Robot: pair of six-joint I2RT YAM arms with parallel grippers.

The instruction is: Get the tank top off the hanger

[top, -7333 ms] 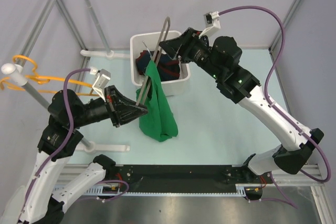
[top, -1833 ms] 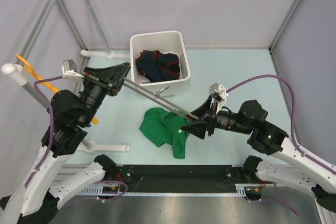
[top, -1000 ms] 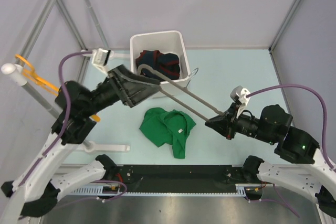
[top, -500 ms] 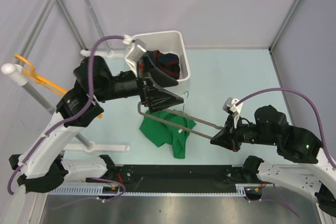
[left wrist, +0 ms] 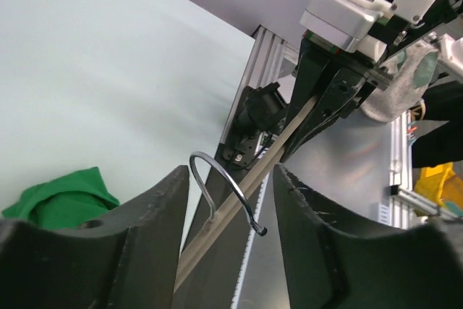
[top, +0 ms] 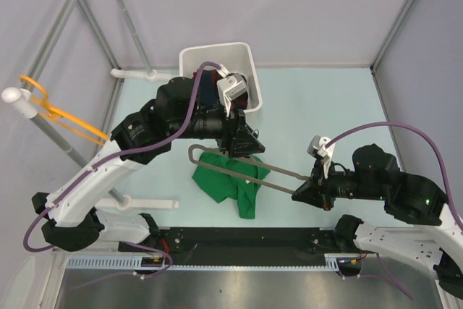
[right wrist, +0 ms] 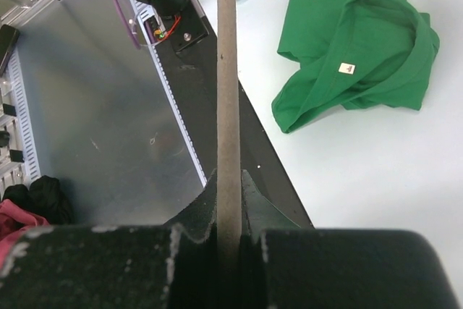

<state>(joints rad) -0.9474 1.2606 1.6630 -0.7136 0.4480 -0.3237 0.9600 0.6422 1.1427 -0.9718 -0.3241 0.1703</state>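
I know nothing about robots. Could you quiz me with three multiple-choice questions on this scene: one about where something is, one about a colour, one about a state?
1. Where is the tank top?
A) on the hanger
B) crumpled on the table
C) in an end effector

2. What colour is the tank top?
A) green
B) orange
C) navy

3. The right end effector is:
A) open and empty
B) shut on the hanger
C) shut on the tank top

Answers: 1 B, it lies loose on the table. 2 A, the cloth is bright green. 3 B, it clamps the hanger's bar.
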